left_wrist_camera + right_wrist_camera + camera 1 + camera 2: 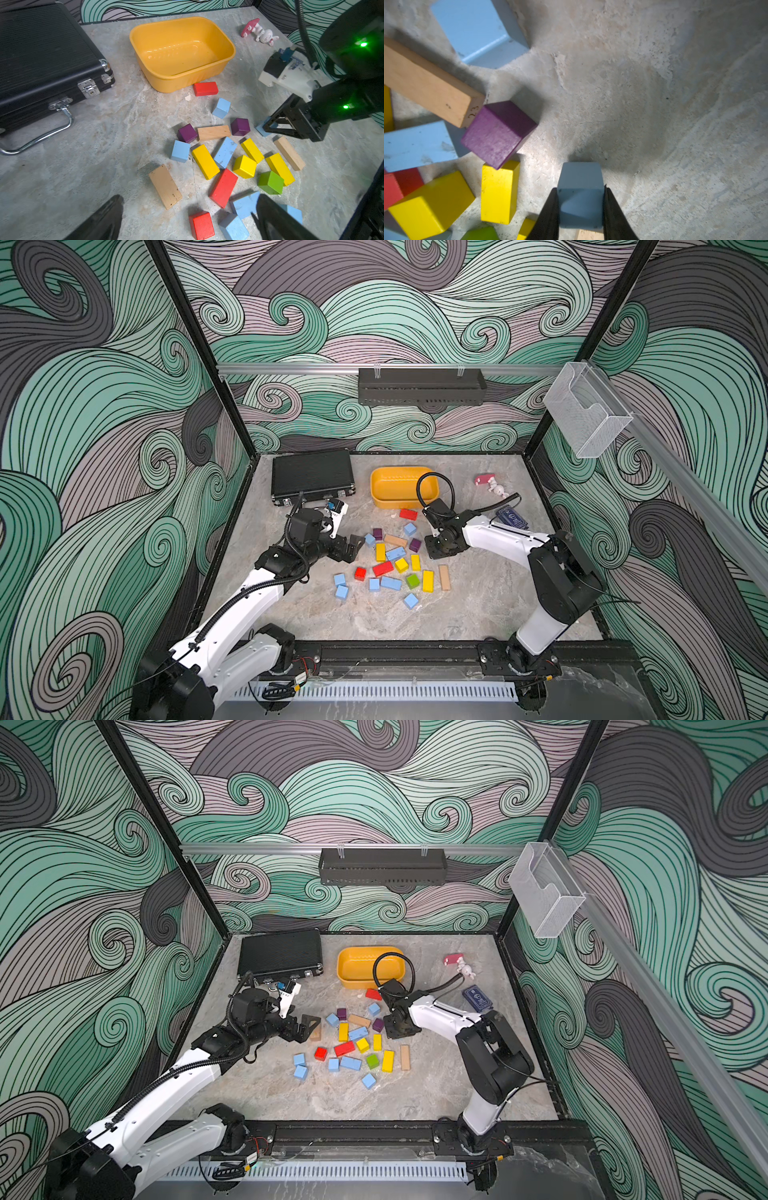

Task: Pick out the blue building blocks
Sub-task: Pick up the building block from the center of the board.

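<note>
Wrist views alone show right hand (580,189) clamping blue cube (580,204).

One building block (580,199) sits between the jaws of the right gripper (580,188), touching both. Just beside those jaws, toward the left arm, a cube (498,133) touches the end of a long bar (429,83), and the pile (395,553) spreads beyond them. The left gripper (189,197) stands at the pile's left edge, jaws spread, a flat bar (165,186) just ahead of them. The tub (145,47) lies farther back than both pairs of jaws; the case (41,52) lies beside it, on the robot's left.
</note>
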Controlling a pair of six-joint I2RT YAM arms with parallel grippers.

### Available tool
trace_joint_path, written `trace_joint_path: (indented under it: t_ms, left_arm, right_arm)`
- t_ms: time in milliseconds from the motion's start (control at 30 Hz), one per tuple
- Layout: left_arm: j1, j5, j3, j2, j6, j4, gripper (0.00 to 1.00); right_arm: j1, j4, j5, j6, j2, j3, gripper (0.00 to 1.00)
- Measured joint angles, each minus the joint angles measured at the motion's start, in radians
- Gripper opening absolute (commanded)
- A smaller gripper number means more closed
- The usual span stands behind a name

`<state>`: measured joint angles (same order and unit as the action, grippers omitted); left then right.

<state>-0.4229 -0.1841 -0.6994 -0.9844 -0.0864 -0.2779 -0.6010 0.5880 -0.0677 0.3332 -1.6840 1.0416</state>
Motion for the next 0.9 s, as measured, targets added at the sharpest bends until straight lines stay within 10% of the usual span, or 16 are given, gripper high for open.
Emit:
trace_joint_path:
  t_ms: [467, 900]
  left_arm:
    - [-0.006, -0.011, -0.257, -0.195, 0.025, -0.060, 0.99]
    - [-0.006, -0.026, -0.365, -0.327, 0.026, -0.051, 0.99]
  right_arm:
    - [0.000, 0.059, 0.041, -0.077, 0.205, 0.164, 0.00]
    - [0.042, 0.139, 0.050, -0.161, -0.004, 0.531, 0.00]
